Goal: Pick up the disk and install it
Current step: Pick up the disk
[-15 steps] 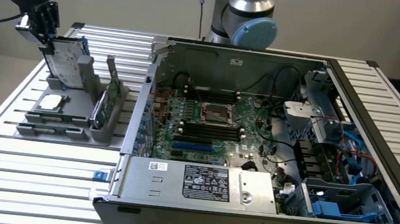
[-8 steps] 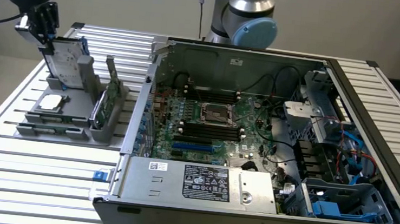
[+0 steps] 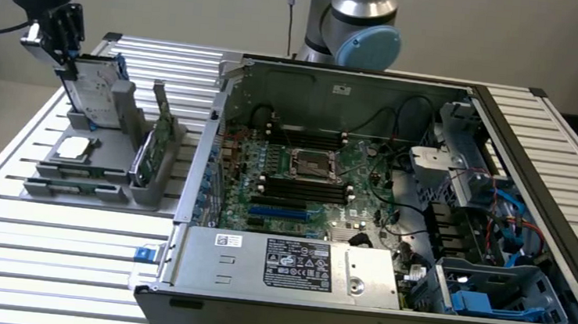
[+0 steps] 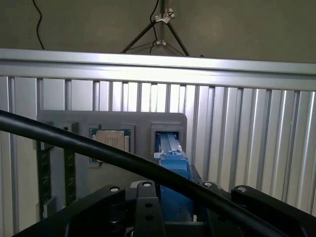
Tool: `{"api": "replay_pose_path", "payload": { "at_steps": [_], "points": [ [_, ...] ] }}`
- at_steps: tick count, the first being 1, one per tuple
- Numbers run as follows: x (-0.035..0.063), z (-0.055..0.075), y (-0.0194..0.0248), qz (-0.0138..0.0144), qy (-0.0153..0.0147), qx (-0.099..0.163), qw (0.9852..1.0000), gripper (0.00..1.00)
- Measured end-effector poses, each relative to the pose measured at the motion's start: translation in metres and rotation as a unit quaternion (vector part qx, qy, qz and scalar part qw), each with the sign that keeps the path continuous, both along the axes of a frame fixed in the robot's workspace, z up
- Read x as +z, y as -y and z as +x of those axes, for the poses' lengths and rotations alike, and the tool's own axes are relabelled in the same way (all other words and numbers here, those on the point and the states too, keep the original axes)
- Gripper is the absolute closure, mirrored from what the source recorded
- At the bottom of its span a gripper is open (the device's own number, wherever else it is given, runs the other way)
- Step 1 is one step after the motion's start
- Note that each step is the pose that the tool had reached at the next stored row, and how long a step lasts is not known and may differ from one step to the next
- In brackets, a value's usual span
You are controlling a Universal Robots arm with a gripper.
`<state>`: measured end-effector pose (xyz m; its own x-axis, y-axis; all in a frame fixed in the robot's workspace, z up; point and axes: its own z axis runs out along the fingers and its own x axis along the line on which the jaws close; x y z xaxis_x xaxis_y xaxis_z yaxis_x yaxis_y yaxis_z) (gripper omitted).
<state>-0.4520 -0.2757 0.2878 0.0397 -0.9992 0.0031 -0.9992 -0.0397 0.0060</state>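
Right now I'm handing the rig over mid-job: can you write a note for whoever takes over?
Gripper: closed on the top edge of the disk.
Disk: upright at the grey holder, on the exterior view's left, beside the open computer case. Whether it has cleared its slot, I cannot tell.
Done: the grasp.
Left: the disk is not yet in the case.

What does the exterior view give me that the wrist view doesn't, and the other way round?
The exterior view adds the open computer case with its motherboard and power supply, plus the arm behind it. The wrist view adds tripod legs against the wall. Both share the disk standing upright in the grey holder, the gripper at its top, the chip and the slatted table.
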Motion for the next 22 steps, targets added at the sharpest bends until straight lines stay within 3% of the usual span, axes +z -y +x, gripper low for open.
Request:
{"api": "replay_pose_path", "payload": {
  "at_steps": [13,17,22],
  "points": [
    [0.0031,0.0,0.0,0.0,0.0,0.0,1.0,0.67],
    [0.0125,0.0,0.0,0.0,0.0001,0.0,1.0,0.67],
    [0.0326,0.0,0.0,0.0,0.0,0.0,1.0,0.67]
  ]
}}
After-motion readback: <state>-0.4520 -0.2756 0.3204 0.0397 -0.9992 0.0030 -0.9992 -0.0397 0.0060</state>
